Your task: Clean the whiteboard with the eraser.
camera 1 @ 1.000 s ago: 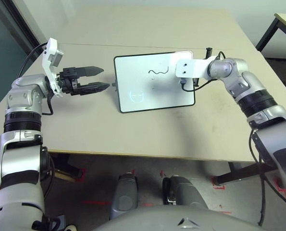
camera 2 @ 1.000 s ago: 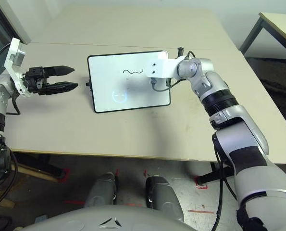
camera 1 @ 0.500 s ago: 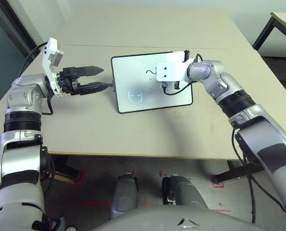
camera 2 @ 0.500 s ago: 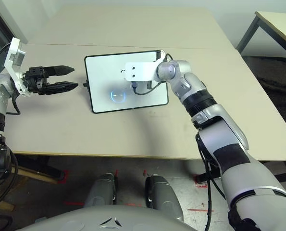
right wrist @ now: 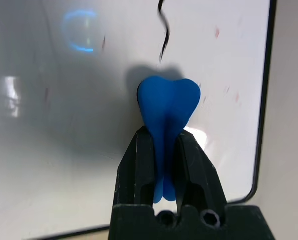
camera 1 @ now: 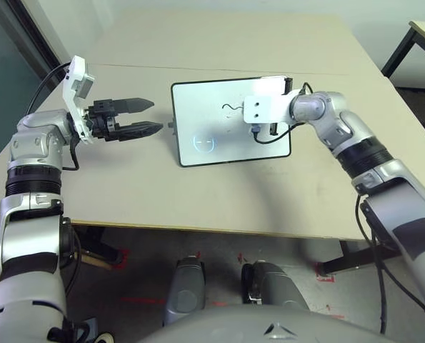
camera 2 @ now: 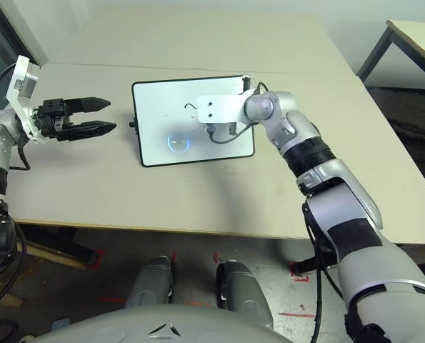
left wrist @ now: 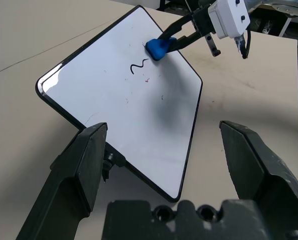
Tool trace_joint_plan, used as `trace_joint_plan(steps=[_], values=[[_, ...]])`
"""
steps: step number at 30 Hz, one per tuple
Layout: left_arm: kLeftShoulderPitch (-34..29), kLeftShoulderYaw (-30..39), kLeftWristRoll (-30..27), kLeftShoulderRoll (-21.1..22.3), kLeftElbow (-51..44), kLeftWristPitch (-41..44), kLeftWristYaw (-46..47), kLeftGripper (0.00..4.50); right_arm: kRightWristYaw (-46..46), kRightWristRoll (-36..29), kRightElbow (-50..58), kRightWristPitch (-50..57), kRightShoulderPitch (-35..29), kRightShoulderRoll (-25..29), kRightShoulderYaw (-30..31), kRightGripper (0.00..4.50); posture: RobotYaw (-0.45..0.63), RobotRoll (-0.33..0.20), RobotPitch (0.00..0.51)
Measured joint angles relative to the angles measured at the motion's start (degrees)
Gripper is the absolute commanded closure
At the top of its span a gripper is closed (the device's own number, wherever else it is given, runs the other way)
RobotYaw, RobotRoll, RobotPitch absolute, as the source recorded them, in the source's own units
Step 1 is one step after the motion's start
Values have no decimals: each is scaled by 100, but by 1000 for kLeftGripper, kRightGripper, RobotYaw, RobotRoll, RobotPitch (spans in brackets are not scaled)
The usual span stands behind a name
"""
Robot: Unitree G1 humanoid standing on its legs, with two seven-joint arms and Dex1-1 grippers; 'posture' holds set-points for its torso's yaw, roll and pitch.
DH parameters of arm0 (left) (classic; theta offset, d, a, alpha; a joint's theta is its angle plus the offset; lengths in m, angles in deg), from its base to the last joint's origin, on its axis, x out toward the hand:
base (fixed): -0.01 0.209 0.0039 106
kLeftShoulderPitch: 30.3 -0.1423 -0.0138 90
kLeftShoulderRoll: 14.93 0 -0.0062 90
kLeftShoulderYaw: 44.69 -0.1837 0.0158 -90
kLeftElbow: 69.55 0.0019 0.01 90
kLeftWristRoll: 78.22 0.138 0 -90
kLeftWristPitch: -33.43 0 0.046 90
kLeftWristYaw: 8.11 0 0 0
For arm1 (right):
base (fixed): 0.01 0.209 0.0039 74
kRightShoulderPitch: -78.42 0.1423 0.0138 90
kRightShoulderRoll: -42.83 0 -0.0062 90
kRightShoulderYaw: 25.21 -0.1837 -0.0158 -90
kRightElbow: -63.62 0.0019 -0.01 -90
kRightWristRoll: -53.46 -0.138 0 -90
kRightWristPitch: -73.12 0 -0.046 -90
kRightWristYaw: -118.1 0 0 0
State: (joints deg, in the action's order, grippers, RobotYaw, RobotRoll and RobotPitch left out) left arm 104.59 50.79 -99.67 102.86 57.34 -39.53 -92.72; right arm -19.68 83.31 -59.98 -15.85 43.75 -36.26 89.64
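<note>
Right gripper [left wrist: 176, 40] — pinching eraser [right wrist: 168, 107] — blocks whiteboard [camera 1: 205, 107] squiggle [left wrist: 137, 66].

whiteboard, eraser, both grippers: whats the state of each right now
whiteboard: propped up on the table, black squiggle and faint blue circle not wiped off
eraser: pinched in the right gripper, over the board beside the squiggle
right gripper: shut on the eraser
left gripper: open, empty, beside the board

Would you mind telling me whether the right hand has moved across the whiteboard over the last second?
Yes: the right hand swept left over the whiteboard, then partway back.
</note>
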Motion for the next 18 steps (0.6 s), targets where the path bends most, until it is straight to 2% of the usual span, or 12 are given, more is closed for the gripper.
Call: trace_joint_plan(steps=[4, 10, 18], values=[[3, 0, 4, 0, 6, -6, -2, 0, 38, 1, 64, 38, -79, 208, -63, 4156, 281, 0, 55], [20, 0, 5, -1, 8, -8, -7, 0, 33, 3, 70, 97, -74, 223, -70, 4156, 286, 0, 55], [86, 1, 8, -5, 11, -10, -16, 0, -50, 18, -191, 102, 222, -231, -55, 4156, 288, 0, 56]])
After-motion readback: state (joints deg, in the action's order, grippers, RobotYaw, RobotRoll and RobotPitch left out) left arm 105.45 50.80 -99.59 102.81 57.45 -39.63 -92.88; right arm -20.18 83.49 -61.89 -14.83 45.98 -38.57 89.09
